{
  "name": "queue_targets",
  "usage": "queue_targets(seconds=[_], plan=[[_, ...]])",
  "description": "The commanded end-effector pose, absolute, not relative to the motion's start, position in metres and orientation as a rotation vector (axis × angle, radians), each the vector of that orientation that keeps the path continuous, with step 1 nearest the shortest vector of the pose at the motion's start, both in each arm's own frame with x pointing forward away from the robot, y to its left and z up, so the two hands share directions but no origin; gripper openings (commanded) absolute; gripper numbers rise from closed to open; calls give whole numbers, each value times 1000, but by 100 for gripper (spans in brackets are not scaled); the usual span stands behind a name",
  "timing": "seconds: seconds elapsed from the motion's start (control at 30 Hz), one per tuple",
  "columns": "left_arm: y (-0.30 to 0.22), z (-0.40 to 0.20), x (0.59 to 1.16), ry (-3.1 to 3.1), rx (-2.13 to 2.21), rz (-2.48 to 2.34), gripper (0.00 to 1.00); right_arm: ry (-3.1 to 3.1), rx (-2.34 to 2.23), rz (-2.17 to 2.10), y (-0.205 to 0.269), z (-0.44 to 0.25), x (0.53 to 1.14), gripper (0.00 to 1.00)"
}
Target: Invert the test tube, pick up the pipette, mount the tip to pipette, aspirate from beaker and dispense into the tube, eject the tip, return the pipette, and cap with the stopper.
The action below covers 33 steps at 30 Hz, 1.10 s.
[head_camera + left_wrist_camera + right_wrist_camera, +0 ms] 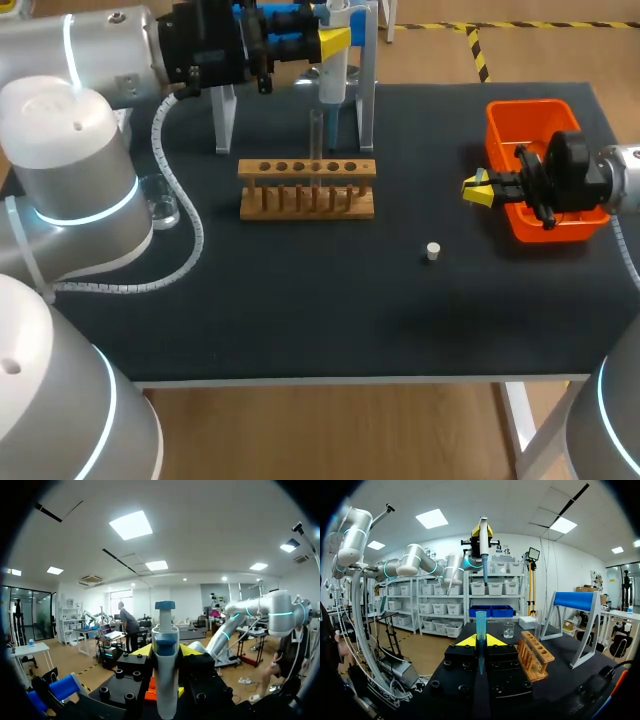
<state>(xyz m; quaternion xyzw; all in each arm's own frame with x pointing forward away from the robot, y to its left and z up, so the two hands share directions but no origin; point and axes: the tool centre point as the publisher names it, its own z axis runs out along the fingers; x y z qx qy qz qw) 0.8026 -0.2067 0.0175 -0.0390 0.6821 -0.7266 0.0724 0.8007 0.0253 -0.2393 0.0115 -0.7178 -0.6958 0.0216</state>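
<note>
My left gripper (335, 42) is shut on the white and blue pipette (331, 85), which hangs upright above the back of the table, over the wooden rack (307, 187). In the left wrist view the pipette (165, 645) stands between my yellow fingertips (144, 650). A clear test tube (316, 135) stands in the rack. My right gripper (478, 189) is beside the orange bin (530, 112), and in its own view the right gripper (480, 641) is shut on a blue pipette tip (480, 625). A glass beaker (161, 203) stands at the left and a small white stopper (432, 251) lies on the mat.
The blue-topped pipette stand (366, 100) rises behind the rack, close to the held pipette. From the right wrist I see the rack (535, 654), the beaker (508, 629) and the stand (575, 601) ahead. The black mat (300, 300) covers the table.
</note>
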Motion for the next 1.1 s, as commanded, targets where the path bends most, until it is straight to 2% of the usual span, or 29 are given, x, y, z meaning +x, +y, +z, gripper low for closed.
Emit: queue_targets(seconds=[0.03,0.2,0.8,1.1], plan=[[-206,17,803,2048,-114,-2186,0,-2227,35,-2157,25,-239,800,0],[-206,17,803,2048,-114,-2186,0,-2227,35,-2157,25,-239,800,0],[-206,17,803,2048,-114,-2186,0,-2210,100,-2114,115,-239,823,0],[-206,17,803,2048,-114,-2186,0,-2195,135,-2105,146,-236,826,0]])
